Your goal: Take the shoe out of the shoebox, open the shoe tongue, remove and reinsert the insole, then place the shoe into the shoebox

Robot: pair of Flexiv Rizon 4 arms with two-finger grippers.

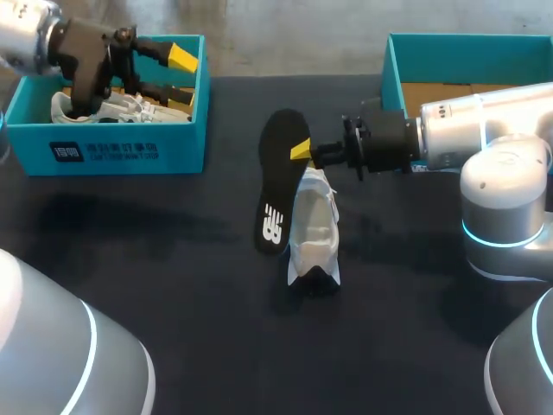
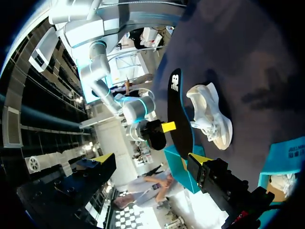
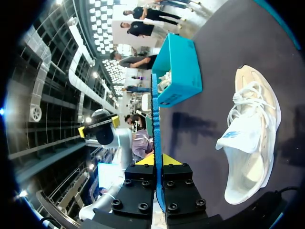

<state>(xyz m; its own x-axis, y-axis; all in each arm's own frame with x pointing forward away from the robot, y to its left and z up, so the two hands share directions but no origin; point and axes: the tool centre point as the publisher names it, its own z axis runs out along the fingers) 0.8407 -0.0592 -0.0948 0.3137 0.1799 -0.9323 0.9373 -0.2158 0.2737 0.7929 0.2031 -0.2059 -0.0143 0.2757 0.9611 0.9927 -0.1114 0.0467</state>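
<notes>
A white shoe [image 1: 313, 229] stands upright on the dark table, toe toward the back edge. Just above it my right gripper [image 1: 302, 151] is shut on the black insole [image 1: 276, 181], held about flat beside the shoe. In the right wrist view the insole [image 3: 154, 119] shows edge-on between the closed fingers of the right gripper [image 3: 155, 160], with the shoe [image 3: 252, 133] off to one side. My left gripper [image 1: 180, 76] hangs open over the left teal shoebox [image 1: 112, 149], which holds another white shoe [image 1: 130, 108]. Ahead of the left gripper [image 2: 151, 159] are the insole [image 2: 178, 114] and the shoe [image 2: 212, 114].
A second teal box [image 1: 458, 47] with a brown cardboard bottom stands at the back right, behind my right arm. The dark table stretches bare in front of the shoe and between the shoe and the left shoebox.
</notes>
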